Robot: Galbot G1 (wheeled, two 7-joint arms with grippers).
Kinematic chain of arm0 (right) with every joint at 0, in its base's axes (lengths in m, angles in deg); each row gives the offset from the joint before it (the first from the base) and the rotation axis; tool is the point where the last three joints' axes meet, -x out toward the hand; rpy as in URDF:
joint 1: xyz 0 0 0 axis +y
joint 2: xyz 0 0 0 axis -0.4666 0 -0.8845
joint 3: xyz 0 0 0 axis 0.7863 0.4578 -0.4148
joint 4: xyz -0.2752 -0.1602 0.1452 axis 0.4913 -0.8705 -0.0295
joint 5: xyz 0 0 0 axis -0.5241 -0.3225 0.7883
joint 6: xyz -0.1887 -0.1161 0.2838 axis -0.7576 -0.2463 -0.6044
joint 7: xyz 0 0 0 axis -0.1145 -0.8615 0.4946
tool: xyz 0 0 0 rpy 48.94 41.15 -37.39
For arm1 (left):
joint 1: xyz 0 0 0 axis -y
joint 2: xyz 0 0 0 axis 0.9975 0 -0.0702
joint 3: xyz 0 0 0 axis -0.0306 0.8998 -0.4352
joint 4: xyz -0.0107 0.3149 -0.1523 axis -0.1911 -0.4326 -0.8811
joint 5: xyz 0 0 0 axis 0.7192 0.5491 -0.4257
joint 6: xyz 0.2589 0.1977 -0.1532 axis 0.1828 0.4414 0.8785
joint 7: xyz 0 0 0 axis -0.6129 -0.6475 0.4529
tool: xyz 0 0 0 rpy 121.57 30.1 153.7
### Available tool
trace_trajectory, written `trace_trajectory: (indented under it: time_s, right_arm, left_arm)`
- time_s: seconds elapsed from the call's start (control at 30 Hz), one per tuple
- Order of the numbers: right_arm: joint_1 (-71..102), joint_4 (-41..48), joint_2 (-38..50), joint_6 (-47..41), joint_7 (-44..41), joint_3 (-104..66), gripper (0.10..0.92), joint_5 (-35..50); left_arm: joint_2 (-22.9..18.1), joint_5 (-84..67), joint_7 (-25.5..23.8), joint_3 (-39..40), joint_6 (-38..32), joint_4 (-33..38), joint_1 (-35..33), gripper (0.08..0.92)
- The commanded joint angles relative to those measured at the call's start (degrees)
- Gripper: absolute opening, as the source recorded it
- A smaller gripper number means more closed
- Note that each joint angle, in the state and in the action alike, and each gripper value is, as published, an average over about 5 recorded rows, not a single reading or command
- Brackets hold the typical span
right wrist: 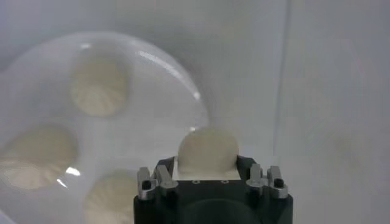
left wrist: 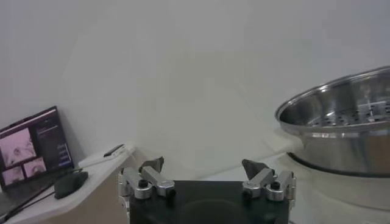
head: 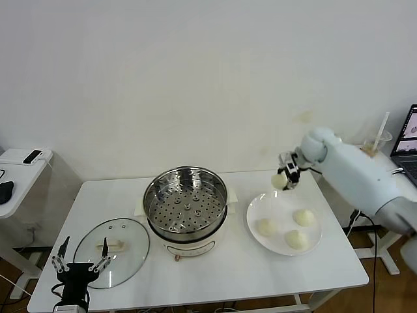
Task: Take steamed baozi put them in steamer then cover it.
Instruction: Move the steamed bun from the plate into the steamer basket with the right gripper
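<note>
The steel steamer [head: 186, 202] stands open in the middle of the white table, with nothing in its perforated basket; the left wrist view shows its rim [left wrist: 341, 122]. My right gripper [head: 285, 176] hangs above the far edge of the white plate [head: 255, 210], shut on one steamed baozi [head: 279, 180]. That bun fills the jaws in the right wrist view [right wrist: 207, 152]. Three more baozi [head: 266, 227] [head: 303, 216] [head: 296, 239] lie on the plate. The glass cover [head: 127, 238] lies flat left of the steamer. My left gripper [head: 81, 266] is open at the cover's near edge.
A low side table [head: 19, 171] with a dark phone [head: 32, 156] and a mouse [head: 5, 190] stands to the left. At the right are a laptop [head: 409, 140] and a cup with a straw [head: 378, 140]. The table's front edge runs close below the plate.
</note>
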Motion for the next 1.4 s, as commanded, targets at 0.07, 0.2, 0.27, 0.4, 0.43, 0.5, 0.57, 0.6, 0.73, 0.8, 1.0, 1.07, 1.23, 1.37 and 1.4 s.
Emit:
trace_trajectory:
  time_s: [0.07, 0.2, 0.27, 0.4, 0.43, 0.5, 0.57, 0.6, 0.73, 0.8, 1.0, 1.07, 1.23, 1.37, 1.4]
  right_arm:
    - [-15.20, -7.48, -0.94, -1.33, 0.30, 11.25, 0.636, 13.80]
    - [-18.89, -8.09, -5.59, -0.48, 1.76, 15.30, 0.636, 15.76]
    - [-19.87, -8.04, -8.43, 0.02, 2.85, 17.28, 0.636, 17.24]
    - [-19.77, -7.72, -14.40, 1.31, 5.06, 20.15, 0.636, 20.03]
    - [-19.53, -7.68, -15.62, 1.72, 5.47, 20.63, 0.636, 20.37]
    - [-18.93, -7.70, -18.01, 2.87, 6.26, 21.74, 0.636, 20.82]
    - [-18.46, -7.53, -19.96, 4.47, 6.87, 22.97, 0.636, 20.67]
    - [-18.18, -7.27, -20.95, 5.61, 7.21, 23.65, 0.636, 20.30]
    - [-16.96, -4.51, -24.10, 10.99, 8.66, 25.75, 0.636, 17.07]
    - [-16.02, -2.29, -25.50, 14.17, 9.54, 26.56, 0.636, 14.40]
    - [-11.61, 4.17, -28.21, 22.89, 11.59, 27.21, 0.636, 6.00]
    - [-10.15, 5.90, -28.89, 25.03, 12.50, 26.85, 0.636, 4.06]
    - [-7.39, 10.49, -31.35, 31.20, 14.70, 24.40, 0.636, -3.34]
    - [-6.31, 12.92, -32.75, 34.04, 15.51, 23.56, 0.636, -6.99]
    - [-6.12, 13.27, -32.92, 34.33, 15.55, 23.47, 0.636, -7.41]
  left_arm:
    - [0.67, -0.58, -0.16, -0.26, 0.23, -0.04, 0.32, 0.823]
    - [1.01, -1.06, -0.30, -0.76, 0.41, -0.13, 0.44, 0.823]
    - [1.21, -1.28, -0.38, -1.12, 0.51, -0.13, 0.45, 0.823]
    - [1.53, -1.56, -0.53, -1.68, 0.82, 0.02, 0.53, 0.823]
    - [1.56, -1.58, -0.55, -1.72, 0.90, 0.06, 0.55, 0.823]
    - [1.59, -1.57, -0.59, -1.75, 0.98, 0.14, 0.59, 0.823]
    - [1.55, -1.57, -0.60, -1.85, 0.98, 0.12, 0.61, 0.823]
    - [1.52, -1.58, -0.60, -1.94, 0.95, 0.07, 0.59, 0.823]
    - [1.23, -1.60, -0.56, -2.22, 0.84, -0.06, 0.57, 0.823]
    - [1.00, -1.56, -0.54, -2.23, 0.83, 0.04, 0.58, 0.823]
    - [0.55, -1.55, -0.52, -2.65, 0.81, 0.37, 0.47, 0.823]
    - [0.42, -1.55, -0.48, -2.85, 0.75, 0.27, 0.40, 0.823]
    - [0.10, -1.49, -0.40, -2.91, 0.63, 0.18, 0.13, 0.823]
    - [0.04, -1.49, -0.40, -2.98, 0.65, 0.51, 0.11, 0.823]
    - [0.04, -1.49, -0.39, -3.01, 0.64, 0.53, 0.11, 0.823]
